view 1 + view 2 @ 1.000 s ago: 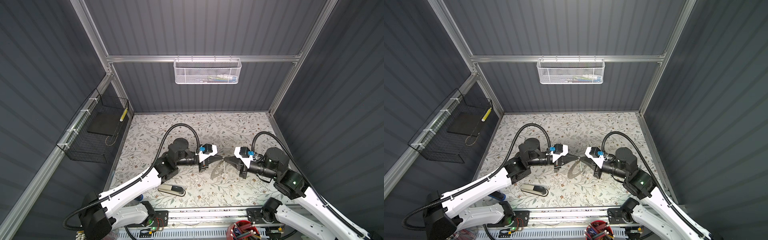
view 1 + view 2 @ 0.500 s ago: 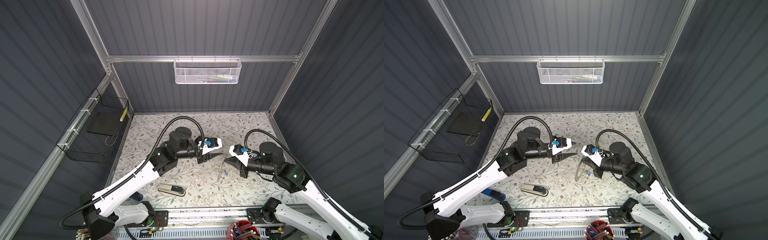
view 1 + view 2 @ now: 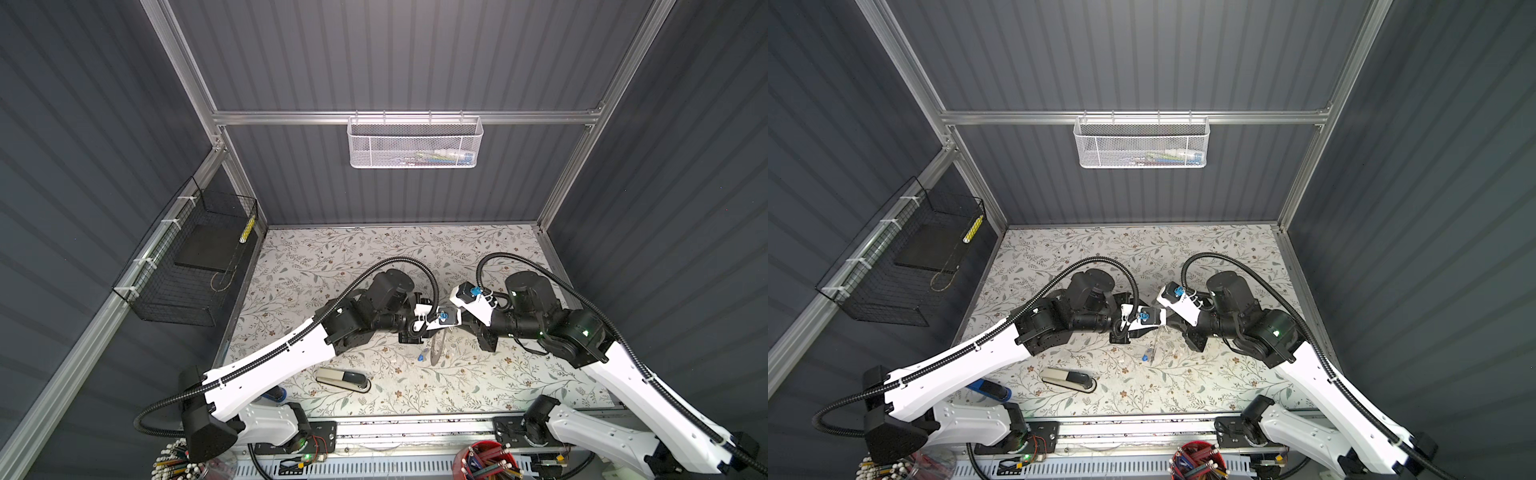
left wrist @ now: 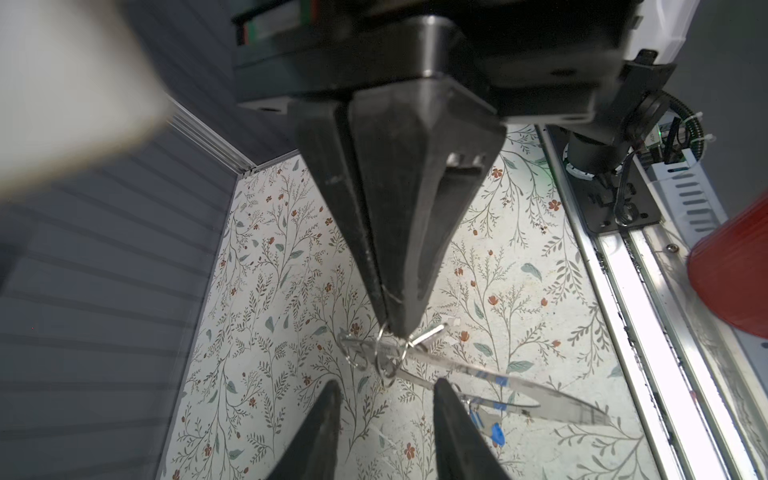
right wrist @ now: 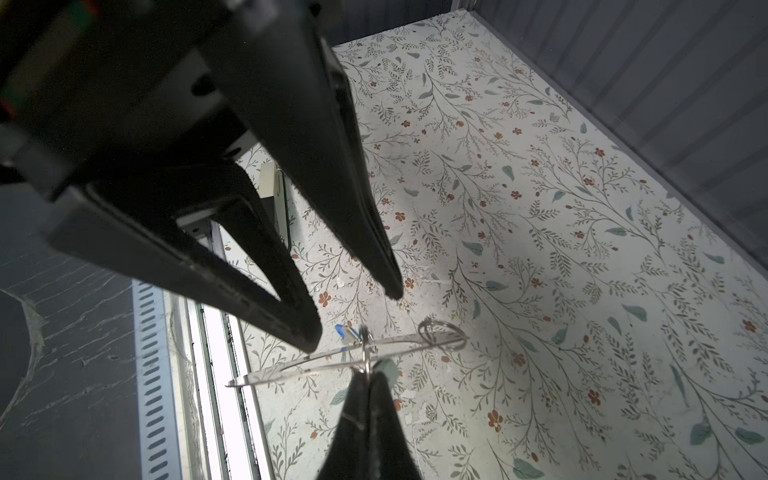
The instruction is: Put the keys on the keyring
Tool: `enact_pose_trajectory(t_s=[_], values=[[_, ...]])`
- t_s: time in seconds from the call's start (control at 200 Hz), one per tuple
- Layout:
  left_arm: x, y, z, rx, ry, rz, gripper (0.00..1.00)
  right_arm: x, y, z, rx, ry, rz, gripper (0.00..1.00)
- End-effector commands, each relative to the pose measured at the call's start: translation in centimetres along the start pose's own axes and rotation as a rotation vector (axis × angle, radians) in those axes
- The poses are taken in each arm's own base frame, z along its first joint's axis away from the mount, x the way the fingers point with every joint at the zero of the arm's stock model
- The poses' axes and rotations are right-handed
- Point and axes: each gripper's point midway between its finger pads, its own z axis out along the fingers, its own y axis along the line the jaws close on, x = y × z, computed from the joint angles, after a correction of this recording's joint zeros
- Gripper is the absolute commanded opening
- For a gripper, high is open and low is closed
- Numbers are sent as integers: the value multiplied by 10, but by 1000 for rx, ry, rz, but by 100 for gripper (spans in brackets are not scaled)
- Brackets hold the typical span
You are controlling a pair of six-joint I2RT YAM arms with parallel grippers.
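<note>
The right gripper (image 4: 392, 325) is clenched, its two black fingers pressed together on the edge of the keyring (image 4: 573, 410). The wrist views show the keyring almost edge-on, a thin flat grey band reaching out sideways from the pinch. In both top views it hangs below the two grippers as a narrow sliver over the table. Whether its lower edge touches the cloth I cannot tell.

A few small wire loops bunch together right at the pinch. The blue-tagged key (image 4: 496, 432) sits just beside the band, a little way along from the fingers. The link between them is too fine to make out. I cannot pick out a second key with any certainty.

The left gripper (image 4: 384, 388) faces the right one, tip to tip. It is released, with its fingers (image 5: 309, 332) spread apart and nothing between them. The tips stand just short of the wire loops and touch neither the loops nor the band.

Further out, toward the front edge, a grey-and-black stapler (image 3: 344, 379) lies flat on the flowered table (image 3: 332, 257), well apart from the grippers. A black wire basket (image 3: 187, 266) hangs on the left wall. Farthest off, a white mesh basket (image 3: 415, 145) hangs from the rail on the back wall.
</note>
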Motion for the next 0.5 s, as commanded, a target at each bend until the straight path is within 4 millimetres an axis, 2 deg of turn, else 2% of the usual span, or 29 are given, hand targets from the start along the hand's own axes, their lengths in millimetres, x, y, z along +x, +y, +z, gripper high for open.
enact_pose_trajectory(t_s=[0.0, 0.285, 0.495], values=[[-7, 7, -7, -28, 5, 25, 38, -8, 3, -6, -10, -16, -8, 0], [-15, 4, -1, -18, -21, 33, 28, -10, 4, -5, -24, -25, 1, 0], [-18, -2, 0, -3, -47, 43, 30, -13, 5, -6, -21, -50, 7, 0]])
